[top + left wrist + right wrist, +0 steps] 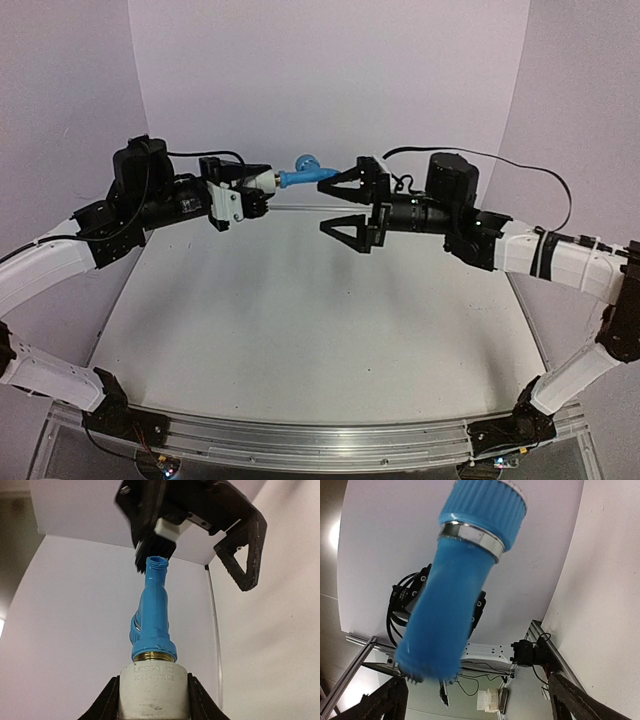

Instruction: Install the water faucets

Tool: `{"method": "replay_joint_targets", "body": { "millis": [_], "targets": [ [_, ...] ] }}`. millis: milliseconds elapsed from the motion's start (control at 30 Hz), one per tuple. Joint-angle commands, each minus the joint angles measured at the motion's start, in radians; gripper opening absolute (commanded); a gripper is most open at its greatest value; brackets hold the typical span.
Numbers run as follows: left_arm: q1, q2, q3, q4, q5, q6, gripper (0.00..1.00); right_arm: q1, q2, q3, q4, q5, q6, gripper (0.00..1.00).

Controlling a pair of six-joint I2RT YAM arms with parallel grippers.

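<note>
Top external view has the two arms meeting in mid-air above the table (300, 330), with the blue tap (305, 172) held level between them. The left gripper (262, 184) is clamped on the white fitting (266, 181), and the tap's base sits in the mouth of that fitting. In the left wrist view a brass ring (154, 656) shows at the joint. The right gripper (335, 205) has its jaws spread wide and grips nothing. Its upper finger lies just beside the tap's far end, though whether it touches I cannot tell. The right wrist view shows the tap's body and ribbed knob (487, 505) filling the space ahead of those spread fingers. This looks like the screwing-in step, with the tap started in the fitting but probably not fully home, judging by the brass that is exposed. The next move likely calls for the right gripper to close squarely on the tap's body and twist about the fitting's axis, while the left arm holds the fitting steady and in line.
</note>
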Motion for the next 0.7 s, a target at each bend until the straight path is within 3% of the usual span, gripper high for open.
{"method": "replay_joint_targets", "body": {
  "millis": [0,233,433,667],
  "targets": [
    [0.005,0.028,0.092,0.118,-0.077,-0.419,0.00,-0.038,-0.132,-0.056,-0.022,0.011,-0.155,0.98],
    [0.049,0.044,0.121,0.111,-0.060,-0.986,0.00,-0.040,-0.244,0.031,-0.402,0.146,-0.822,0.98],
    [0.117,0.028,0.103,0.073,0.065,-1.604,0.00,-0.039,-0.300,-0.037,-0.352,0.243,-1.362,0.98],
    [0.142,0.104,0.123,0.058,0.449,-2.230,0.00,-0.039,-0.292,-0.137,-0.157,0.244,-1.787,0.98]
  ]
}}
